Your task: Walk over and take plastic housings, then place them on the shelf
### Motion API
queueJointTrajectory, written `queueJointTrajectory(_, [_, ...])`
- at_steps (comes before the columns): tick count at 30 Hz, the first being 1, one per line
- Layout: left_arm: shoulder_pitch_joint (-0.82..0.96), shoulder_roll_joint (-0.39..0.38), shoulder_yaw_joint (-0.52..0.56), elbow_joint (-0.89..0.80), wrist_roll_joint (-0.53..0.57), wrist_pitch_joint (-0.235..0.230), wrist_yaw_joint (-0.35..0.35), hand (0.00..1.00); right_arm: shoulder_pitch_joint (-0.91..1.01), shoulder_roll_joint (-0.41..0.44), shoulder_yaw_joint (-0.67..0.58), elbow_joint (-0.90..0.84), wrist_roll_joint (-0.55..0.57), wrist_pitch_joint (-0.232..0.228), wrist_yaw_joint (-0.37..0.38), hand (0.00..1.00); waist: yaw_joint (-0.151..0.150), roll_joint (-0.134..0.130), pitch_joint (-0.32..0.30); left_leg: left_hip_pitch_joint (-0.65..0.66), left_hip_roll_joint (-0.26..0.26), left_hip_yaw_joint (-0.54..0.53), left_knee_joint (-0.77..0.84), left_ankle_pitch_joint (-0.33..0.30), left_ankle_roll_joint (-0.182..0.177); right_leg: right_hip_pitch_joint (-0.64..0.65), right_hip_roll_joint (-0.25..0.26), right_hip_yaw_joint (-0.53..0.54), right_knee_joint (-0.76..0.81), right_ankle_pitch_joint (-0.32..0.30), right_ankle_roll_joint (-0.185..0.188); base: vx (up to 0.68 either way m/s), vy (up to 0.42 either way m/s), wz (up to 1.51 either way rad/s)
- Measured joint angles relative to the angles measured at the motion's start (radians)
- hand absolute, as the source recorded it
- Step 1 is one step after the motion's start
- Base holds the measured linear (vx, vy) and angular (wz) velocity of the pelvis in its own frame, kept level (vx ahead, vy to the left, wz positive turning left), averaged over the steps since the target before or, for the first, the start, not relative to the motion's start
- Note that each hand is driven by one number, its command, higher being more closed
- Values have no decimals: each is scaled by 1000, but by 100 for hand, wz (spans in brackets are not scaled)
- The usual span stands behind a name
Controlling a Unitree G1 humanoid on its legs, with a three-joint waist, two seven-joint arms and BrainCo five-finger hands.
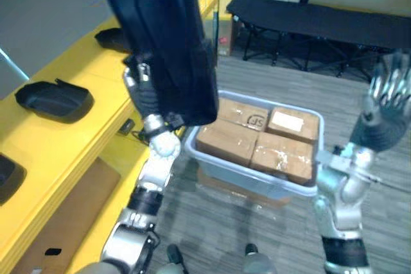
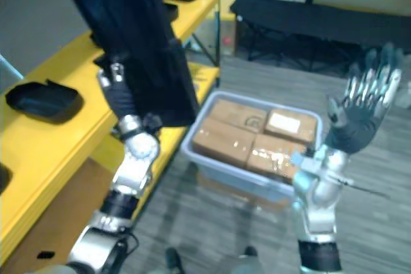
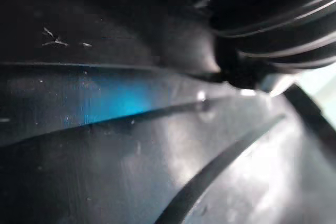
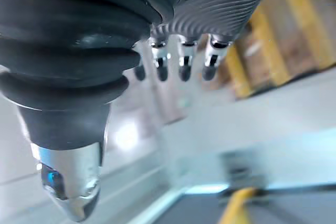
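Left eye view: the left arm was seen raised steeply from the lower left, forearm near upright. The left hand was set against the lower part of a large black plastic housing, which was held upright and high beside the yellow shelf. Its fingers were hidden behind the housing, so whether they were curled round it could not be told. In the left wrist view the ribbed cover was seen close against the housing's glossy dark wall. The right arm was bent up at the elbow on the right side. The right hand was lifted with fingers straight and spread, nothing held. A second housing was noted lying flat on the shelf's top board. A grey bin packed with cardboard boxes was seen on the floor between the two arms.
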Motion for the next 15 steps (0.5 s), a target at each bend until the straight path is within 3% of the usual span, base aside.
queueJointTrajectory(2, [59, -1, -2, -65, -10, -23, -34, 100, 52, 31, -7, 35, 30, 24, 4, 0, -1, -1, -9, 0, 0, 1, 0, 0, -1, 0, 0, 2, -1, 0, 0, 0, 0, 0])
queueJointTrajectory(3, [231, -5, -6, -199, -39, -63, -136, 100, 157, 121, -39, 103, 72, 67, 80, 0, 1, -6, -92, -6, -2, 1, 0, -9, -9, -3, 0, 7, -12, 1, -1, 0, 0, 0])
queueJointTrajectory(9, [266, -4, 2, -206, -45, -65, -154, 100, 171, 121, -40, 104, 72, 68, 84, 0, 0, -6, -92, -6, -2, 4, 0, -9, -8, -5, 0, 11, -12, 1, -2, 0, 0, -1])
queueJointTrajectory(15, [377, 0, 69, -224, -152, -60, -282, 100, 233, 127, -99, 120, 52, 91, 123, 0, 1, -8, -91, -15, -2, 32, 0, -11, -6, -34, 0, 41, -12, 5, -3, 2, 3, -13])
